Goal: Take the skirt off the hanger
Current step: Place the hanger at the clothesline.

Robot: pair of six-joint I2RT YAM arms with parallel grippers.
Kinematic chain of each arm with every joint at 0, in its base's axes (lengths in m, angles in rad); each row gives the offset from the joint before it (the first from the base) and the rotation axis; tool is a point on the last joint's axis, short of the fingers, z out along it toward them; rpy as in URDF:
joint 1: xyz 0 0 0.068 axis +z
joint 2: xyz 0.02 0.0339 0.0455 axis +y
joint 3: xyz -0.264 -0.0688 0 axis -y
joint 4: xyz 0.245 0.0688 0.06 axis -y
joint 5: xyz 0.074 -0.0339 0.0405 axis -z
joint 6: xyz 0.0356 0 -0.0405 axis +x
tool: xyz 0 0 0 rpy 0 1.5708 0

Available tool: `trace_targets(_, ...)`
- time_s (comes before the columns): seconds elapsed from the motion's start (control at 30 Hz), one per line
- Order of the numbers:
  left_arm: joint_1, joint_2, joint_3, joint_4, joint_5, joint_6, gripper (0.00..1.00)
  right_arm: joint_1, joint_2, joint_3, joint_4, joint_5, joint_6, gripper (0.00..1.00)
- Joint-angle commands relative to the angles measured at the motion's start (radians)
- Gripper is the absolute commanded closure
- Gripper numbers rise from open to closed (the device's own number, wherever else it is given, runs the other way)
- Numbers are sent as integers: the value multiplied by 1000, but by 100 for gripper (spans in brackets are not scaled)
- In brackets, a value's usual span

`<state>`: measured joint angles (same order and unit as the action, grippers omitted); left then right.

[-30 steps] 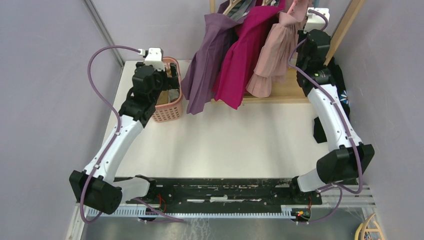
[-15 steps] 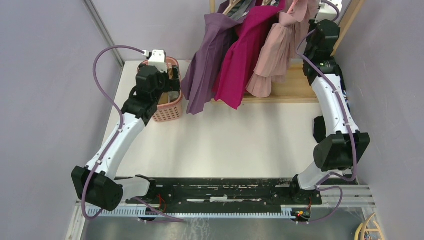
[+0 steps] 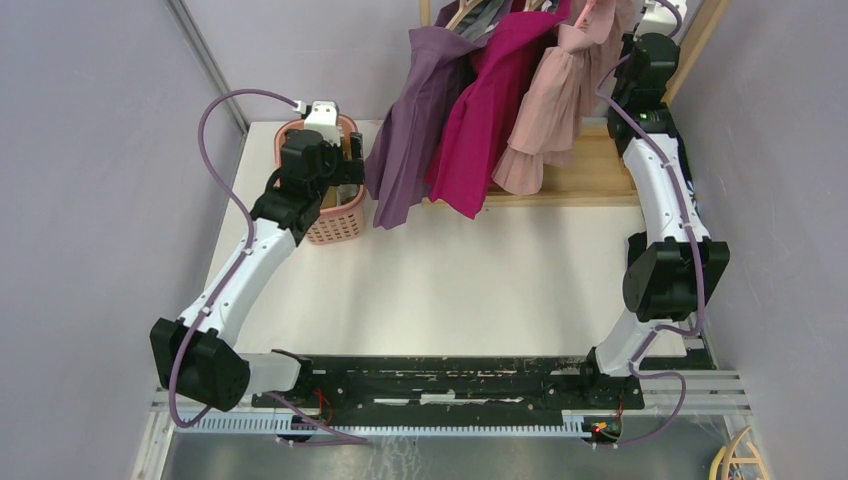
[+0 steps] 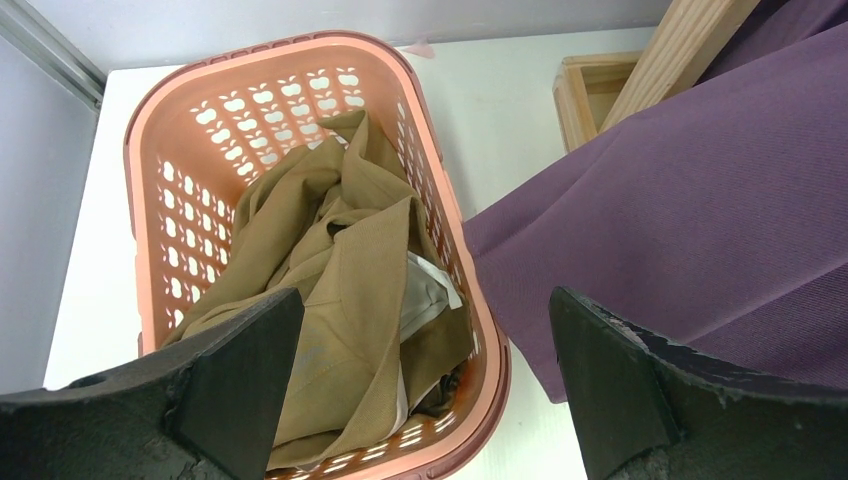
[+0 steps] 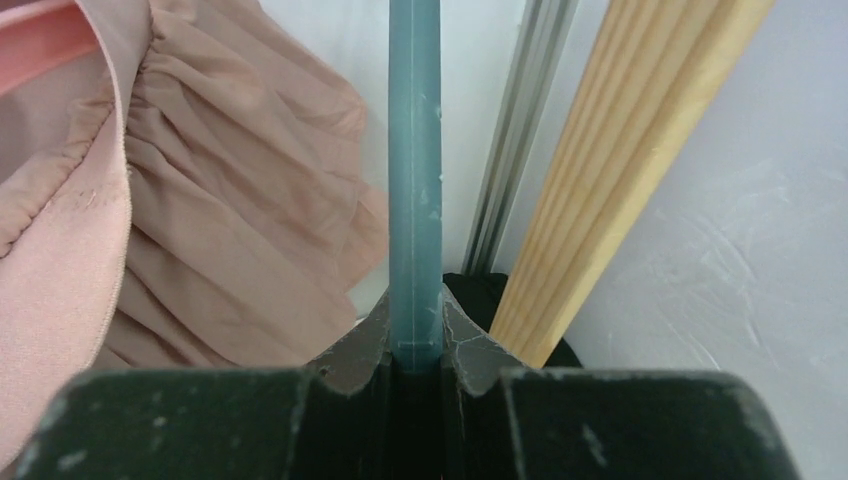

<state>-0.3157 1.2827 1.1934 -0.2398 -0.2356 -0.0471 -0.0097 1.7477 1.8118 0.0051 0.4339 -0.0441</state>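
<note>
The pale pink ruffled skirt hangs at the right end of the clothes rack; in the right wrist view the skirt fills the left side. My right gripper is shut on a blue-green plastic bar of the hanger, just right of the skirt's gathered waist. From above, the right gripper sits high beside the rack's right post. The rest of the hanger is hidden. My left gripper is open over the basket, holding nothing, and shows in the top view as the left gripper.
A pink plastic basket holds a tan garment. A purple garment and a magenta one hang left of the skirt. The wooden rack post stands right of my right gripper. The rack's wooden base lies on the table.
My right arm has reached farther back along the rack's right post. The left arm has lowered slightly over the basket, still open.
</note>
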Motion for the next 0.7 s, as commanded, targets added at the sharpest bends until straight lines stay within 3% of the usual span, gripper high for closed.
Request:
trace_targets(0.0,-2,8,51,17,-15,16,1,-6,24,63,26,-22,29,99)
trace_targets(0.27,-2,20,52,15,-10,18,1,-13,33,56,-7,28,38,99)
trace_targets(0.5,-2,16,47,18,-2,20,1,-17,2,27,-5,80,12,61)
trace_targets(0.67,-2,2,30,27,5,16,1,-17,-38,22,-6,64,5,42)
